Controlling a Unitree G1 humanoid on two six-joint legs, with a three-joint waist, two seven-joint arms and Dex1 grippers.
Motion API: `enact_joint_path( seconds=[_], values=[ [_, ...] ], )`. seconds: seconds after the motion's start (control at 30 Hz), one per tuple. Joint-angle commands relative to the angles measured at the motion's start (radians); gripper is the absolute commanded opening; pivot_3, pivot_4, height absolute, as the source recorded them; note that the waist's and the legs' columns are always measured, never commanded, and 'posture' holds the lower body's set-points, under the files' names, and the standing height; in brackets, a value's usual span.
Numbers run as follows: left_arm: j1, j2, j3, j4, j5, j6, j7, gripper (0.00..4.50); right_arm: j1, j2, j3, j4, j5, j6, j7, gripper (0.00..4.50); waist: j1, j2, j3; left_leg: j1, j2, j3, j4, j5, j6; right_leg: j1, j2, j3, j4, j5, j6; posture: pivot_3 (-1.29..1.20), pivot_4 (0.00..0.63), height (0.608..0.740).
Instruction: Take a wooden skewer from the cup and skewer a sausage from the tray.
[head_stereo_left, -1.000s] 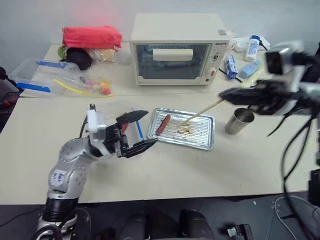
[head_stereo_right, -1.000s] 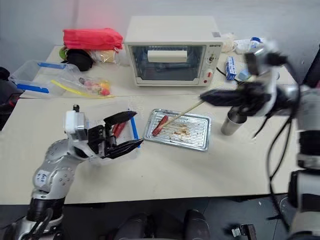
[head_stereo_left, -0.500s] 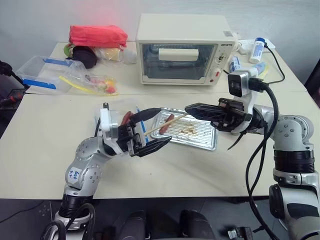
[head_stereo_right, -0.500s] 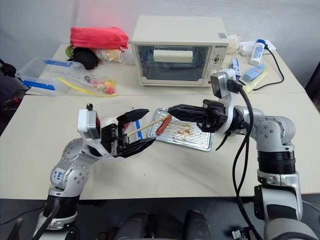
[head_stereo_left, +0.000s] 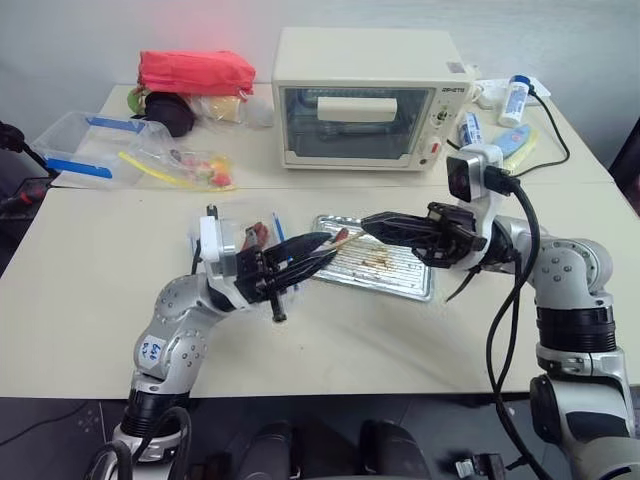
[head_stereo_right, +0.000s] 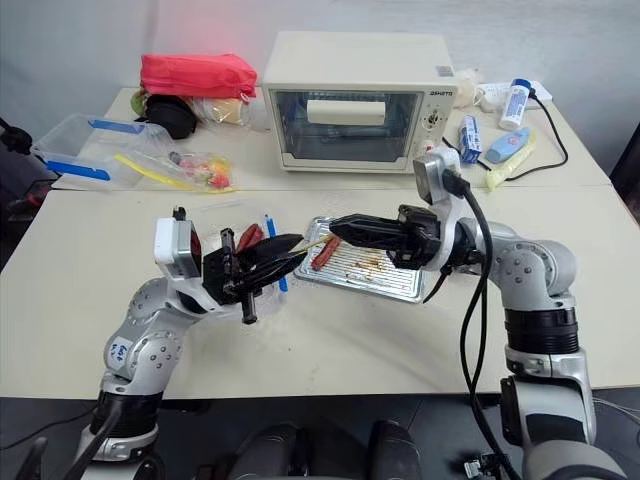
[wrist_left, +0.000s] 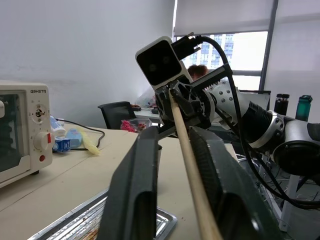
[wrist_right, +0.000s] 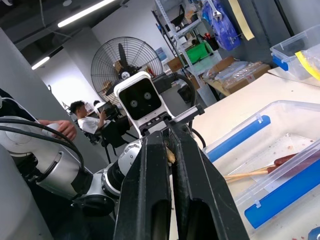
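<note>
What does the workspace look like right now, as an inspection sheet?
Surface: pale table, bare at the front.
Job's things: wooden skewer spans between the grippers; sausage lies on the stained tray.
Clutter: toaster oven, red pouch, clear box and white bottle at the back.
Grippers: left gripper closing on the wooden skewer, right gripper shut on it.
Cables: black cable on the table, back right.
Surroundings: seated person, fan.

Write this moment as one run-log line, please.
left gripper: closing on wooden skewer | right gripper: shut on same skewer | sausage: on tray, not yet skewered
</note>
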Motion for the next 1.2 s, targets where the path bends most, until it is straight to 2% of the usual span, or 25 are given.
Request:
enact_joint_path(
  seconds=[0.03, 0.17, 0.23, 0.33, 0.57, 0.7, 0.8, 0.9, 0.97, 1.03, 1.2],
  values=[
    [-0.006, -0.011, -0.010, -0.036, -0.015, -0.005, -0.001, 0.01, 0.012, 0.001, -0.018, -0.049, 0.014, -0.014, 0.004, 0.00, 0.000, 0.000, 0.000, 0.000, 0.000, 0.000, 0.000, 0.000, 0.000, 0.000, 0.000, 0.000, 0.000, 0.000, 0.000, 0.00, 0.150, 0.740],
    [-0.006, -0.025, -0.017, -0.045, 0.002, -0.016, 0.019, 0.01, 0.039, -0.008, -0.039, -0.054, 0.027, 0.015, -0.043, 0.00, 0.000, 0.000, 0.000, 0.000, 0.000, 0.000, 0.000, 0.000, 0.000, 0.000, 0.000, 0.000, 0.000, 0.000, 0.000, 0.00, 0.150, 0.740],
    [0.008, -0.029, -0.007, -0.054, 0.001, -0.017, 0.036, 0.01, 0.065, -0.019, -0.027, -0.078, -0.016, -0.023, -0.046, 0.00, 0.000, 0.000, 0.000, 0.000, 0.000, 0.000, 0.000, 0.000, 0.000, 0.000, 0.000, 0.000, 0.000, 0.000, 0.000, 0.00, 0.150, 0.740],
    [0.027, -0.014, 0.021, -0.066, -0.024, 0.001, 0.048, 0.00, 0.083, -0.035, -0.012, -0.111, -0.037, -0.044, -0.032, 0.73, -0.001, 0.000, 0.000, 0.000, 0.000, 0.000, 0.000, 0.000, 0.000, 0.000, 0.000, 0.000, 0.000, 0.000, 0.000, 0.00, 0.150, 0.740],
    [0.030, 0.076, 0.106, -0.052, -0.070, 0.036, 0.023, 0.00, 0.129, -0.049, -0.085, -0.124, -0.121, -0.237, -0.033, 3.09, 0.001, 0.000, 0.000, 0.000, 0.000, -0.001, -0.001, 0.000, 0.000, 0.000, 0.000, -0.001, -0.001, 0.000, 0.000, 0.00, 0.150, 0.740],
    [0.053, 0.133, 0.174, -0.049, -0.098, 0.051, 0.012, 0.00, 0.236, -0.166, -0.143, -0.163, -0.119, -0.229, 0.019, 4.45, 0.005, 0.000, 0.000, 0.000, 0.000, -0.002, -0.001, -0.001, 0.001, 0.001, -0.001, -0.002, -0.003, 0.000, 0.000, 0.00, 0.150, 0.740],
    [0.115, 0.174, 0.258, -0.044, -0.122, 0.059, 0.016, 0.00, 0.381, -0.257, -0.207, -0.224, -0.162, -0.297, 0.066, 4.49, 0.003, 0.000, 0.000, 0.000, 0.000, -0.002, -0.003, -0.001, 0.002, 0.002, -0.001, -0.002, -0.006, 0.000, 0.000, 0.00, 0.150, 0.740],
    [0.183, 0.204, 0.347, -0.026, -0.130, 0.054, 0.028, 0.00, 0.514, -0.249, -0.315, -0.294, -0.145, -0.340, 0.027, 4.49, 0.000, -0.001, 0.000, 0.001, 0.000, -0.001, -0.006, -0.001, 0.002, 0.002, 0.000, -0.002, -0.008, 0.000, 0.000, 0.00, 0.150, 0.740],
    [0.254, 0.211, 0.423, -0.036, -0.139, 0.053, 0.059, 0.00, 0.703, -0.238, -0.363, -0.343, -0.227, -0.445, 0.058, 4.49, 0.002, -0.001, 0.000, 0.002, 0.000, 0.000, -0.007, -0.001, 0.001, 0.003, 0.001, -0.001, -0.008, 0.000, 0.000, 0.00, 0.150, 0.740],
    [0.298, 0.213, 0.462, -0.048, -0.146, 0.056, 0.080, 0.00, 0.816, -0.232, -0.376, -0.358, -0.282, -0.524, 0.081, 4.49, 0.003, -0.002, 0.001, 0.003, 0.001, -0.001, -0.008, -0.001, 0.001, 0.004, 0.001, -0.002, -0.009, 0.000, 0.000, 0.00, 0.150, 0.740],
    [0.380, 0.199, 0.522, -0.054, -0.149, 0.051, 0.115, 0.00, 0.847, -0.188, -0.339, -0.252, -0.396, -0.719, 0.075, 4.49, 0.001, -0.002, 0.001, 0.006, -0.002, 0.002, -0.009, 0.000, 0.003, 0.005, -0.001, 0.003, -0.014, 0.003, 0.003, 0.00, 0.150, 0.740]
  ],
)
